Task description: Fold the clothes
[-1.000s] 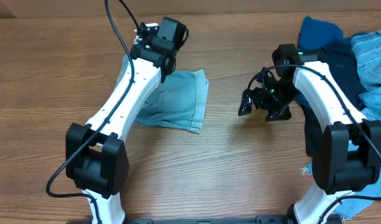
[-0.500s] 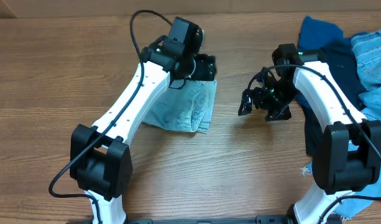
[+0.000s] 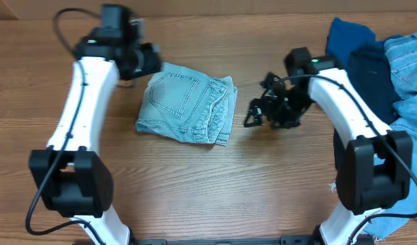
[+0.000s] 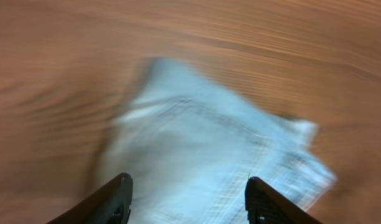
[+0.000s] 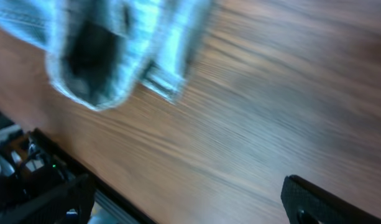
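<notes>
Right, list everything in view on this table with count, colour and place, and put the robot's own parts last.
folded jeans: one, pale light-wash blue denim, left of centre, between the two hands
royal blue garment: one, royal blue, top of the pile at the right
dark navy garment: one, dark navy, middle of that pile
light denim garment: at least one, light blue, far right edge
table: one, brown wood, under everything
left arm: one, white with black joints, left side
right arm: one, white with black joints, right side
left hand: one, black, open, empty, near the jeans' upper left
right hand: one, black, open, empty, just right of the jeans
</notes>
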Controlling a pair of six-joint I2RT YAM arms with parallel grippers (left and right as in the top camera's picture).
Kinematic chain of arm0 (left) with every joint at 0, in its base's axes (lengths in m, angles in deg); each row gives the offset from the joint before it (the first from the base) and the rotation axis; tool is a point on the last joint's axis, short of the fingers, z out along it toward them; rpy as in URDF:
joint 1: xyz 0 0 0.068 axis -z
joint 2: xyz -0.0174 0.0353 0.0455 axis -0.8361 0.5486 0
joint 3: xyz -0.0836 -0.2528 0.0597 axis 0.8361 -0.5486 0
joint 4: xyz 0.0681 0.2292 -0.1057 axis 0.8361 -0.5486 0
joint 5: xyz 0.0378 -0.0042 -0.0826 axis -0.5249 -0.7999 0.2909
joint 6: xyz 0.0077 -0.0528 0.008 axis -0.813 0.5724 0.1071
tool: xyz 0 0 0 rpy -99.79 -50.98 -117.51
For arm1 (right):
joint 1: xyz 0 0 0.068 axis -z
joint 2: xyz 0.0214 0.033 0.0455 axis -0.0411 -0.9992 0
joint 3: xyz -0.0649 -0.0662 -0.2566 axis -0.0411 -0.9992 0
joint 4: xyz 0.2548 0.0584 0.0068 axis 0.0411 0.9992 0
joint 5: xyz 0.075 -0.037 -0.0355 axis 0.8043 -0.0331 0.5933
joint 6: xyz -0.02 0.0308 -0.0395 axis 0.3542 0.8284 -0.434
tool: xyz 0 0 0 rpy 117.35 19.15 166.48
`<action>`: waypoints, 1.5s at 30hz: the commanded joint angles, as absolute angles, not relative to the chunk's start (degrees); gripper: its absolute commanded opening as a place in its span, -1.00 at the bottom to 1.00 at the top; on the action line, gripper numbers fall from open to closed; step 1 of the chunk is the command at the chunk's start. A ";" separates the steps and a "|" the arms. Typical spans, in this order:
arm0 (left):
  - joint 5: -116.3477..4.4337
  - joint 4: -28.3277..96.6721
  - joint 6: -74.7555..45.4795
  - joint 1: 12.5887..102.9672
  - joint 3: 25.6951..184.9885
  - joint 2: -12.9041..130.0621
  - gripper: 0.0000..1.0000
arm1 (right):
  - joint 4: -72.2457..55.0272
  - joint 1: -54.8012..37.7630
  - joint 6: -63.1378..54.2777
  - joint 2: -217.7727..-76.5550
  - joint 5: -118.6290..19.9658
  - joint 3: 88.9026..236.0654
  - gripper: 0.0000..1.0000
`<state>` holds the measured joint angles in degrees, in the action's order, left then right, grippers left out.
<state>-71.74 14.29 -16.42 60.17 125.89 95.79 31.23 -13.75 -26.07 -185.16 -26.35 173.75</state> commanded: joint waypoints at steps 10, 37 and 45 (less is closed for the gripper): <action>-79.41 5.79 -19.50 55.14 127.20 94.17 0.22 | 4.43 -31.63 -3.25 -185.40 -34.87 173.73 1.00; -79.76 5.14 -21.12 55.14 127.20 94.17 0.29 | -1.93 -29.56 -17.00 -183.30 -52.97 175.83 -0.92; -79.74 4.11 -21.10 55.14 127.20 94.17 0.28 | 4.76 -25.40 -19.93 -189.71 -54.44 173.99 -0.74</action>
